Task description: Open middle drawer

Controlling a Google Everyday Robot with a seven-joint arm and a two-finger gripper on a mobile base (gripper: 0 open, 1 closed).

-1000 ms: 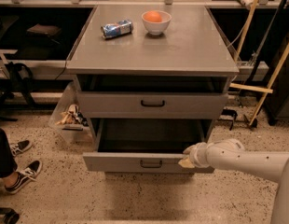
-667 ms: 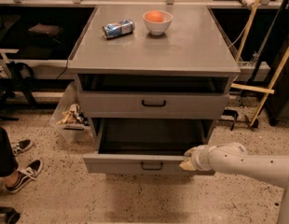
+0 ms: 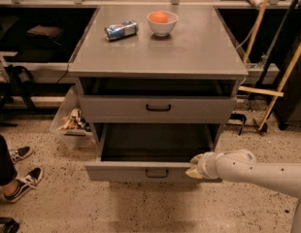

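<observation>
The middle drawer (image 3: 141, 171) is a wide, shallow grey drawer. It stands pulled well out of the grey cabinet (image 3: 155, 57), with its dark inside showing. Its small black loop handle (image 3: 156, 173) sits mid-front. My gripper (image 3: 195, 171), cream-tipped on a white arm coming from the right, is at the right end of the drawer's front top edge, touching it. The drawer (image 3: 158, 108) above sits further in. Any drawer below is hidden under the pulled-out one.
On the cabinet top are a blue can (image 3: 121, 29) and a white bowl with an orange (image 3: 162, 22). A clear bin (image 3: 73, 123) stands to the left of the cabinet. A person's shoes (image 3: 19, 176) are at far left, and wooden poles (image 3: 281, 79) lean at right.
My gripper and the drawer front have crept very slightly toward the camera. Otherwise nothing has visibly moved.
</observation>
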